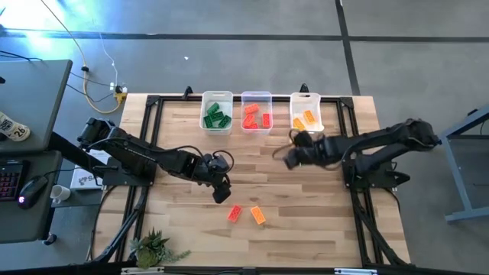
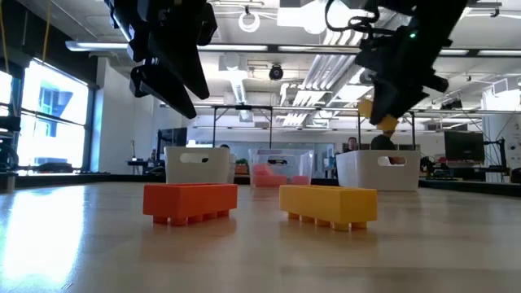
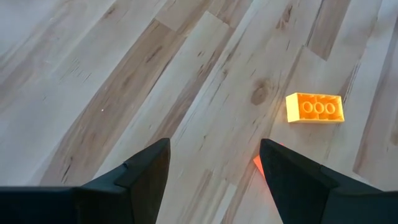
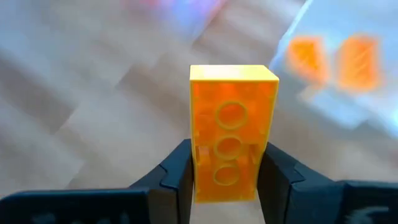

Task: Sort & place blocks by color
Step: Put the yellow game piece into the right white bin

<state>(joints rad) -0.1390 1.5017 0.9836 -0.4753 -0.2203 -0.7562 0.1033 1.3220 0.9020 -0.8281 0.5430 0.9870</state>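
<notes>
Two tools: right tool (image 4: pixel 227 180) clamps an orange block (image 4: pixel 231 130); left tool (image 3: pixel 214 171) spread, empty.

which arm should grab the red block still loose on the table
Left. Its open pincer hovers right beside the red block, with nothing held. The right pincer is shut on an orange block, up near the bins.

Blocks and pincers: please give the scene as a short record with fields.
left pincer: open, above the table near the loose red block
right pincer: shut on an orange block, near the right bin
loose on table: red block, second orange block
green bin: green blocks
middle bin: red blocks
right bin: orange blocks
</notes>
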